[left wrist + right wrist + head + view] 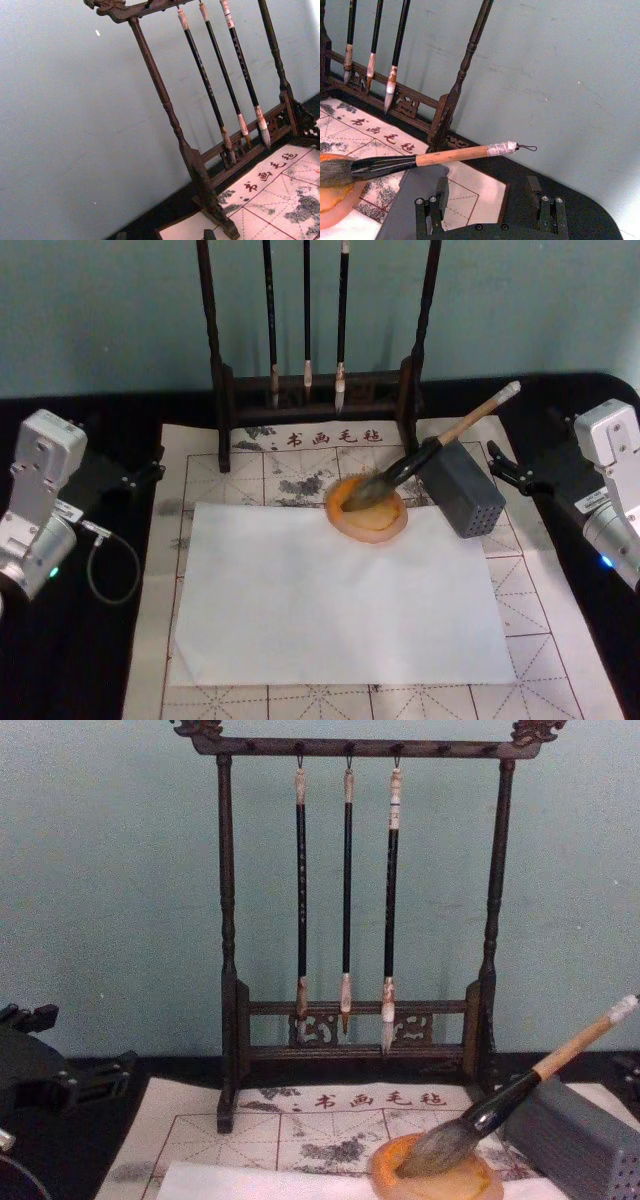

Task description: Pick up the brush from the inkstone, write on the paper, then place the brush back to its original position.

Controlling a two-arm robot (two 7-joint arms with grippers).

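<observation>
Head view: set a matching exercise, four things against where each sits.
1. large tan-handled calligraphy brush
2. round orange inkstone dish
3. white paper sheet
4. three thin dark brushes

A. hanging from the dark wooden rack
B. flat on the gridded felt mat
C. bristles in the dish, handle on the grey perforated box
D. at the paper's far edge, beside the box

Pairs: 1-C; 2-D; 3-B; 4-A.
</observation>
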